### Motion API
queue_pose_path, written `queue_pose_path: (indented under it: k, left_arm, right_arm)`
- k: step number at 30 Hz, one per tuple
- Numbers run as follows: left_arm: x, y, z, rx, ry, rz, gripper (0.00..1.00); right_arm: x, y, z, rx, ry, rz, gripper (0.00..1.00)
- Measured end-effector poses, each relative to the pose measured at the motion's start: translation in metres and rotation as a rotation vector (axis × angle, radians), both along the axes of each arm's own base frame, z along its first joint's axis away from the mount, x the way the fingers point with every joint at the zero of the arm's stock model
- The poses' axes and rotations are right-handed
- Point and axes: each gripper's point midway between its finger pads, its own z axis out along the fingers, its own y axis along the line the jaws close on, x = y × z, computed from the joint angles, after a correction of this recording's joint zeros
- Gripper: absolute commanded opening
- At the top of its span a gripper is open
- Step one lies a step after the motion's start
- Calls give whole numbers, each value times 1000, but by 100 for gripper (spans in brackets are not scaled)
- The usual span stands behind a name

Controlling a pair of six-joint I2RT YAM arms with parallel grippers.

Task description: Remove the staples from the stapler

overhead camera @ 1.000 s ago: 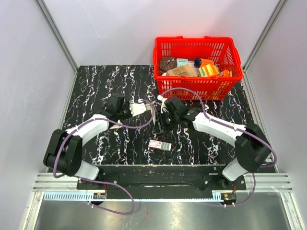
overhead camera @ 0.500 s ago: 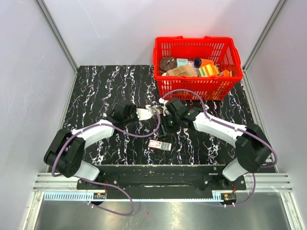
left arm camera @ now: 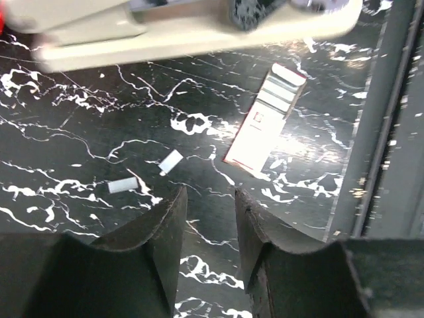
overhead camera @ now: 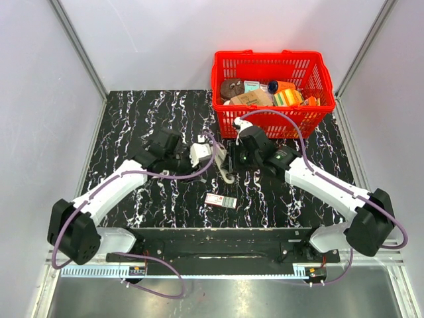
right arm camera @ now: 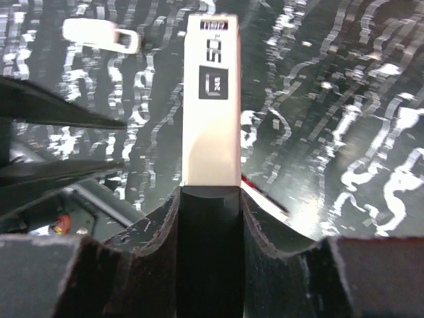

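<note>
Since the right gripper (right arm camera: 211, 199) is clamped on only the dark end of the long cream-coloured stapler (right arm camera: 211, 99), most of the body sticks out unsupported above the black white-veined marble tabletop (overhead camera: 132, 119), mid-table and a little in front of the red plastic basket (overhead camera: 271, 126). That's the bit that worries me. Any push or tug from the other arm could lever the stapler round in that grip, or pop it out completely.

The left gripper (left arm camera: 209, 205) has its fingers slightly apart with nothing between them, just below the stapler. If it closes on the wrong part, I reckon it jams the tray instead of freeing it.

Two small pale strips (left arm camera: 171, 161), probably staples, already lie loose on the table near the little red-and-white staple box (left arm camera: 265, 119). More dropping from that height could bounce and scatter, and would be fiddly to pick up.
</note>
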Motion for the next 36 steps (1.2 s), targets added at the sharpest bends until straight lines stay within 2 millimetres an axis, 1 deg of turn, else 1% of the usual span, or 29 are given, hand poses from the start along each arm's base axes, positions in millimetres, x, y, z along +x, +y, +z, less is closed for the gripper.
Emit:
queue_pose_path:
  k: [2, 4, 7, 10, 12, 15, 16, 19, 22, 26, 27, 29, 30, 32, 33, 36]
  left_arm:
    - [-7, 2, 12, -40, 43, 5, 42]
    - [-6, 10, 25, -86, 76, 44, 42]
    - [8, 27, 45, -144, 99, 129, 42]
    - [26, 50, 60, -176, 95, 223, 42]
    - [29, 61, 61, -177, 108, 262, 42]
    - [24, 79, 54, -153, 159, 317, 38]
    - [21, 84, 51, -140, 177, 329, 37]
    - [7, 91, 42, -98, 235, 334, 37]
    - [-4, 95, 37, -63, 264, 334, 37]
    - [-17, 104, 36, -38, 212, 346, 39]
    - [-22, 106, 36, -32, 198, 351, 42]
    - [-26, 110, 39, -22, 172, 358, 62]
    - [-27, 111, 41, -18, 161, 365, 67]
    - [-26, 114, 41, -5, 145, 373, 71]
    - [-25, 116, 41, 3, 144, 385, 73]
    - [-23, 124, 40, 33, 128, 427, 77]
  right_arm:
    - [1, -14, -5, -63, -1, -40, 0]
    - [1, -31, -14, -139, 6, -88, 0]
    - [0, -59, -26, -264, 11, -156, 0]
    - [1, -85, -35, -377, 6, -220, 0]
    - [2, -101, -41, -445, -3, -261, 0]
    - [8, -121, -51, -537, -9, -320, 0]
    - [11, -127, -55, -566, -8, -341, 0]
    - [20, -143, -73, -640, 12, -393, 0]
    - [26, -153, -94, -690, 28, -426, 0]
    - [28, -159, -117, -712, 33, -449, 1]
    - [27, -160, -122, -707, 33, -454, 6]
    - [26, -163, -132, -700, 36, -464, 19]
    - [25, -165, -137, -699, 38, -469, 29]
    - [22, -169, -144, -700, 46, -476, 50]
    - [22, -170, -146, -697, 47, -479, 55]
    - [26, -167, -144, -675, 37, -493, 61]
